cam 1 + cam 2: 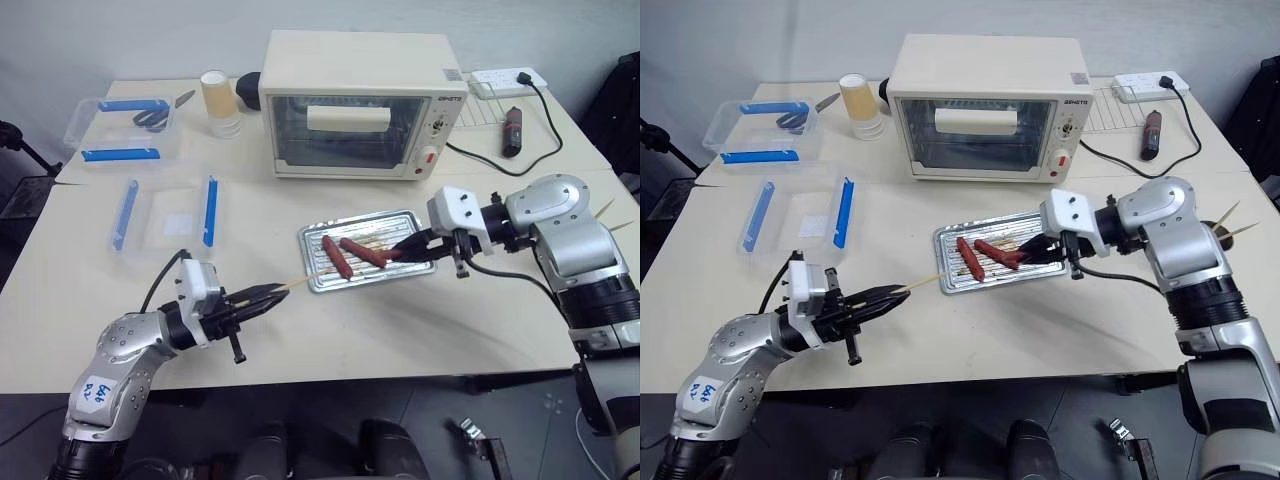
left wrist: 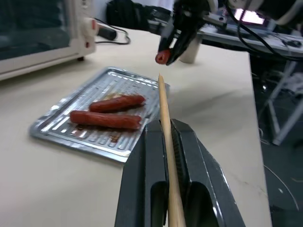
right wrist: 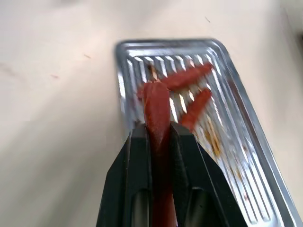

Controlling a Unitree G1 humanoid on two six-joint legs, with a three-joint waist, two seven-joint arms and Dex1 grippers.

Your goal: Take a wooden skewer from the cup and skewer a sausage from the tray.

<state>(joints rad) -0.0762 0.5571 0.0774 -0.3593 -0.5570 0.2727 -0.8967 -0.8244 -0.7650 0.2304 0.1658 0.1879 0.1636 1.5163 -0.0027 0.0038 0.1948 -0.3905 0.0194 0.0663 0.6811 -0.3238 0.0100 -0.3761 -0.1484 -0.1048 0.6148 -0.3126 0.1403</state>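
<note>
Jaws clamped: left gripper (image 1: 272, 293) on skewer (image 1: 292, 285), right gripper (image 1: 408, 247) lifting sausage (image 3: 158, 142) above tray (image 1: 415, 268) edge.

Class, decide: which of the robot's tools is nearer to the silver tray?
The right. The right tool, shut on a sausage, is above the tray's near-right corner; the left tool, shut on the wooden skewer, is off its left edge.

My left gripper (image 1: 272, 295) sits near the table's (image 1: 400, 330) front edge, left of the tray (image 1: 318, 282), with the wooden skewer (image 1: 293, 285) between its fingers, tip toward the tray. Two sausages (image 1: 337, 257) lie in the tray. My right gripper (image 1: 405, 248) holds a third sausage (image 3: 157, 106) above its right end (oven (image 1: 362, 105) behind).
</note>
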